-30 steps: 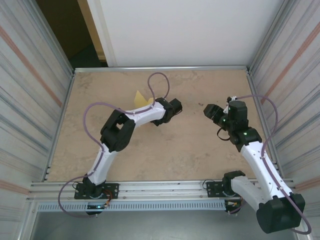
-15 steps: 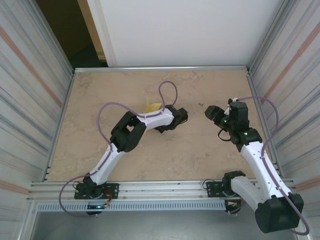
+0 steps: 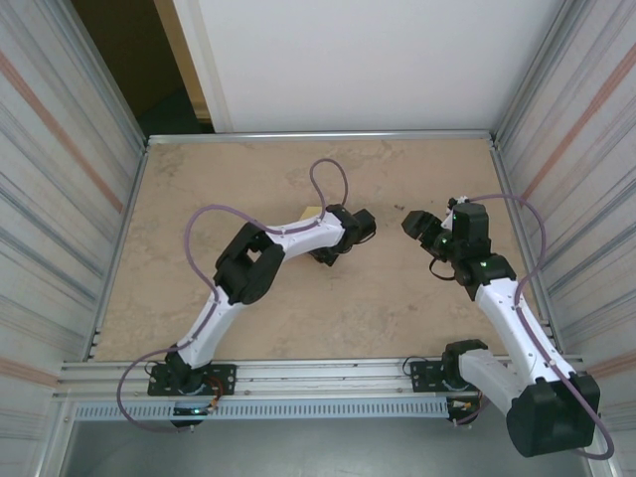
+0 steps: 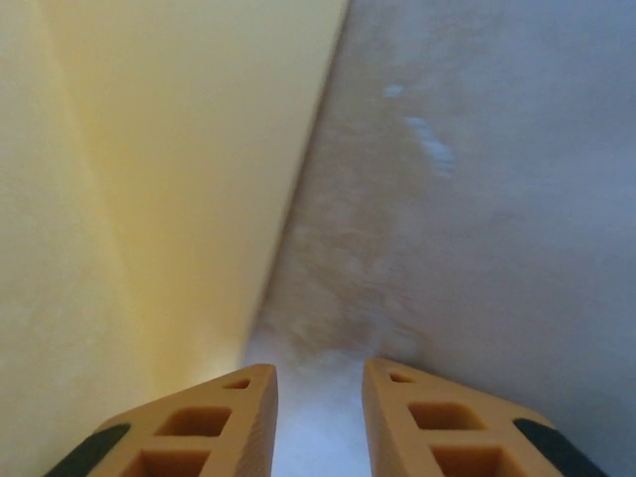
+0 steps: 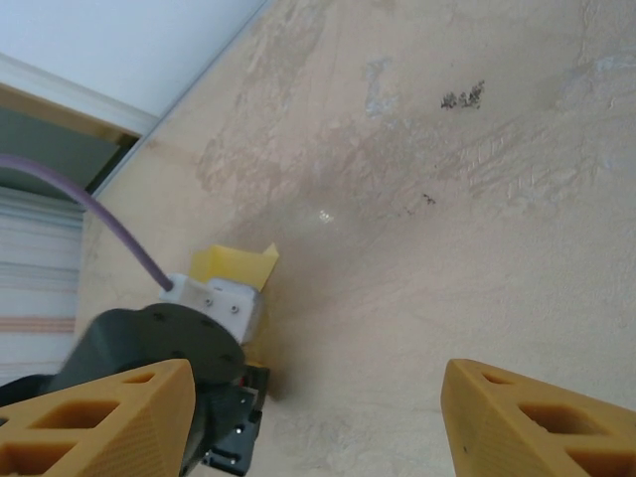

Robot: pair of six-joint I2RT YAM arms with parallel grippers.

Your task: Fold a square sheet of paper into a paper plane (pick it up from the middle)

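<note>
The left hand (image 4: 318, 370) points down at the bench (image 4: 477, 199). It is slightly open, with bare bench showing through the narrow gap and nothing gripped. The square sheet of paper (image 4: 149, 199), pale yellow and creased, lies just beside the left hand, on its left side; whether they touch cannot be told. The right hand (image 5: 318, 373), to the right of the left hand and apart from it, is wide open and empty.

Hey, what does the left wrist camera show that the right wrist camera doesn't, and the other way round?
Left wrist: the left tool, fingers slightly apart, with the yellow paper close up beside it, its straight edge crossing the table. Right wrist: the right tool wide open, the left arm's wrist with its purple cable, and a white wall. Both: the paper and the tan table.
</note>
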